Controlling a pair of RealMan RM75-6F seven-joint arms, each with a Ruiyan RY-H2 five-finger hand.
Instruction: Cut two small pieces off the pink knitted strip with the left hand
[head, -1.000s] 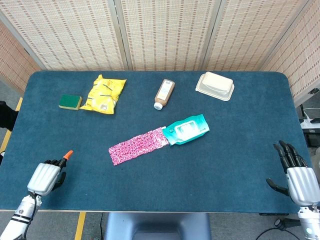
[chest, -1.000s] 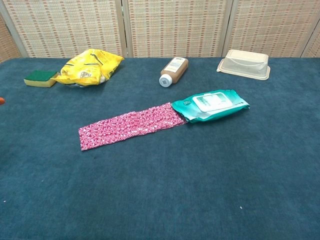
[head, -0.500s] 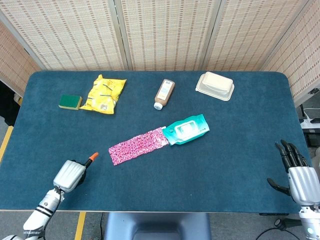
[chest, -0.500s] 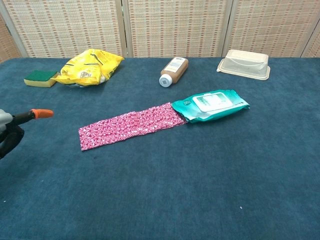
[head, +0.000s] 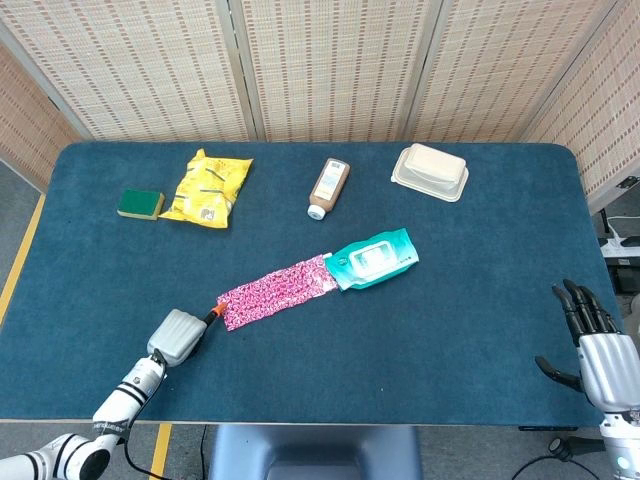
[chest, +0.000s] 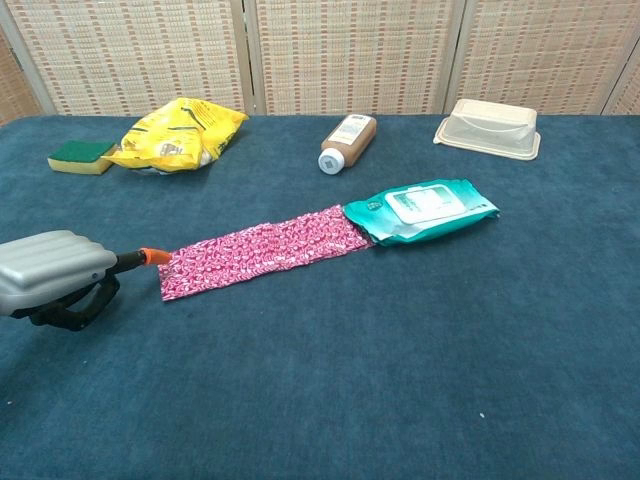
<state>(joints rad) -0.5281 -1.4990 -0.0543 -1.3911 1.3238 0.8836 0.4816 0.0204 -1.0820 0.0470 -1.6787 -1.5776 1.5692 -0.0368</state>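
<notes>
The pink knitted strip (head: 277, 291) (chest: 258, 250) lies flat and diagonal mid-table, its far end tucked under a teal wipes pack (head: 373, 258) (chest: 425, 209). My left hand (head: 177, 336) (chest: 48, 270) has black fingers, one with an orange tip (head: 213, 314) (chest: 152, 256). The tip is at the strip's near left end; whether it touches the fabric I cannot tell. At the table's near right edge my right hand (head: 592, 344) is held up with its fingers spread and nothing in it; only the head view shows it.
Along the back of the blue table (head: 480, 250) lie a green sponge (head: 140, 204) (chest: 80, 155), a yellow snack bag (head: 208, 187) (chest: 176, 133), a brown bottle on its side (head: 328, 187) (chest: 346, 142) and a beige lidded box (head: 430, 171) (chest: 488, 127). A woven screen stands behind.
My left hand has travelled right and forward from the table's near left corner, bringing its finger's orange tip up to the strip's left end. The right hand has stayed put.
</notes>
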